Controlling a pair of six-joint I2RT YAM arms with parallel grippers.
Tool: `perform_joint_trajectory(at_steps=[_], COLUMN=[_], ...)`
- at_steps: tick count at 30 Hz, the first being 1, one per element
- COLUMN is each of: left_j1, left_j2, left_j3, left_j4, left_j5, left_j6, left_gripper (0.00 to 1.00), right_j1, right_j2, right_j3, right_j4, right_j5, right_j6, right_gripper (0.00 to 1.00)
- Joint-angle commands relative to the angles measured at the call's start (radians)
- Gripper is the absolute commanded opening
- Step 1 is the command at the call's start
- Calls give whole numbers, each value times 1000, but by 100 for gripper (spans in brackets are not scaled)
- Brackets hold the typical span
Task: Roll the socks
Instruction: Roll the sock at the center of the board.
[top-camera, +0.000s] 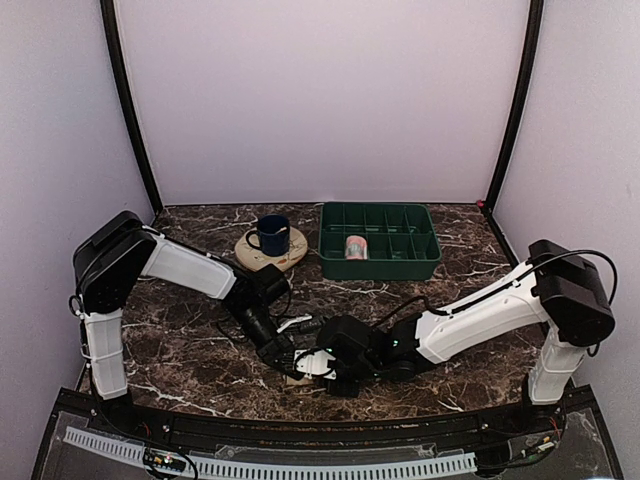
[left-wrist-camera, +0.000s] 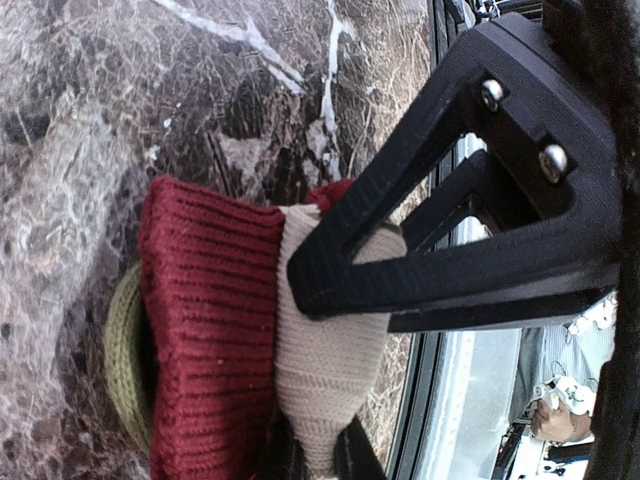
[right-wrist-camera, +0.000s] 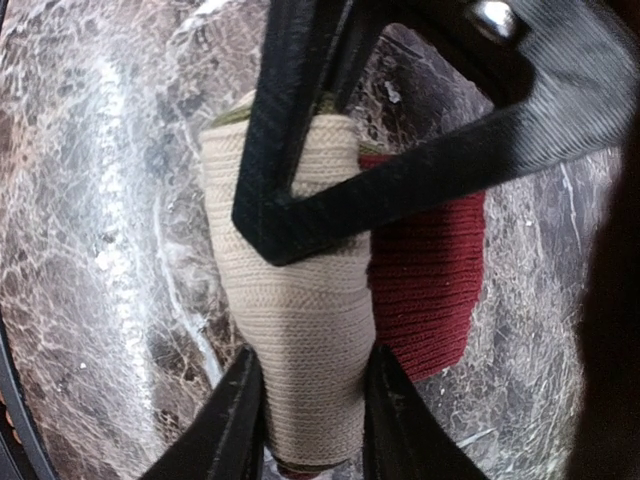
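- Front and centre of the dark marbled desk, your two arms meet over the cream knit sock with a maroon ribbed end. It lies on the stone, bunched into a short, thick bundle.
- Your left tool is pinched together on the narrow cream end of that bundle.
- Your right tool straddles the cream roll, with its fingers closing on both flanks but not yet in a grip.
- At the back, a pink-and-mint fabric roll sits in a compartment of the green plastic tray. That sock looks finished.
- The step in hand appears to be rolling the second sock, and it seems well along: the cream body is wound, while the maroon rib lies loose beside it.
- The next move likely calls for one tool to anchor the roll firmly while the other draws the maroon rib over it, so the soft knit does not spring open.
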Motion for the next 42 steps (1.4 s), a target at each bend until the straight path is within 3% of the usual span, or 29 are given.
perform_joint_trajectory(at_steps=[1, 11, 12, 15, 35, 42], left_j1=[3, 6, 7, 13, 56, 64], left_j2=[30, 27, 22, -10, -215, -260], left_j3=[-1, -1, -4, -31, -174, -219], left_j4=[-68, -61, -55, -8, 249, 316], left_j5=[-51, -76, -83, -116, -115, -197], left_j6=[19, -9, -16, -55, -243, -287], left_gripper=[0, 0, 1, 18, 32, 33], right_j1=[6, -15, -18, -31, -97, -129], right_j2=[31, 63, 62, 61, 31, 16], right_j3=[22, 33, 32, 28, -24, -47], right_j4=[-3, -43, -48, -55, -23, -3], right_j5=[-24, -69, -76, -102, -223, -281], right_j6=[-5, 14, 17, 28, 103, 138], right_gripper=[26, 10, 9, 6, 1, 1])
